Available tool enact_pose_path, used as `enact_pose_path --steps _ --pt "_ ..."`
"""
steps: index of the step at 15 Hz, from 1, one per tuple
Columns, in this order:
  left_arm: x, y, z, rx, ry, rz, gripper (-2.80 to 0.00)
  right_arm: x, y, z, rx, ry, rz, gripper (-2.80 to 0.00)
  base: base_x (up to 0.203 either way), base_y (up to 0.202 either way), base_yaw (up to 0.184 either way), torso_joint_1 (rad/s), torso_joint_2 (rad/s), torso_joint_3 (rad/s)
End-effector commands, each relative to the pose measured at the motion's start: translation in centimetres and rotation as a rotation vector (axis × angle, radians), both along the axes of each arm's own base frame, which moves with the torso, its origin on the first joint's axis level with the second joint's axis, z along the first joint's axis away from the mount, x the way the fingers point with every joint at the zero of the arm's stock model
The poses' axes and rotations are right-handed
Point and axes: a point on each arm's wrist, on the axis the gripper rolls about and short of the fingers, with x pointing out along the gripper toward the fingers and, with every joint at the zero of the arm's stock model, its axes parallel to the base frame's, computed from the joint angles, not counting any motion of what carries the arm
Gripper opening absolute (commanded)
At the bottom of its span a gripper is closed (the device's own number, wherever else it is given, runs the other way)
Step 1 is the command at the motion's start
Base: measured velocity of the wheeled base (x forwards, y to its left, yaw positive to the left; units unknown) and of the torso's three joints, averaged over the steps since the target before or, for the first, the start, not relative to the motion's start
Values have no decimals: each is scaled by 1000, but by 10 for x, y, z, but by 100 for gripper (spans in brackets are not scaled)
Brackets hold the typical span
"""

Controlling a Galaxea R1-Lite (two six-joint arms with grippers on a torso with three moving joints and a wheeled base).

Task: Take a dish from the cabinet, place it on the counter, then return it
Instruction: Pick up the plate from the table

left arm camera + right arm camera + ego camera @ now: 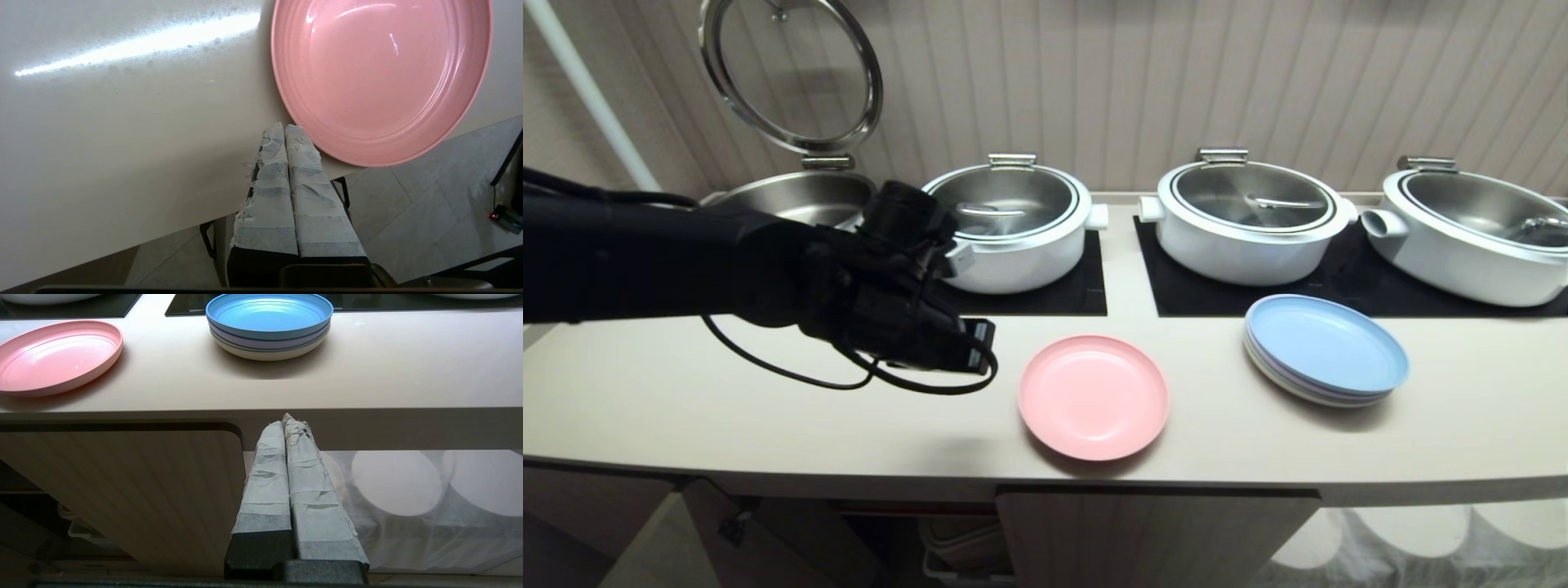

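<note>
The left claw (980,347) hangs over the counter (686,408), shut tight with nothing in it, close beside the pink plate (1093,397). The pink plate lies flat near the counter's front edge. To its right sits a stack of plates, the top one blue. The right claw (286,424) is shut and empty, low in front of the cabinet door (122,490).

A: Head cam looks down over the counter (768,408). Left wrist cam sits close above the dish (380,77).
B: Right wrist cam's low, facing the cabinet (122,490); all share the dish.
</note>
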Motion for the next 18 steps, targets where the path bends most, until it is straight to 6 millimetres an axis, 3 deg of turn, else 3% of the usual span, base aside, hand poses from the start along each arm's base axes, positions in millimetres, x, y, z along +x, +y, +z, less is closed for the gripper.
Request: enact_pose_path --steps 1,8,18 --pt "13 -23 -16 35 46 -10 -280 0 0 0 0 0 1 -280 0 0 0 0 0 0" --pt "17 -66 -21 117 90 46 -280 0 0 0 0 0 -1 -280 0 0 0 0 0 0" --pt "22 -68 -25 125 129 111 -280 0 0 0 0 0 1 -280 0 0 0 0 0 0"
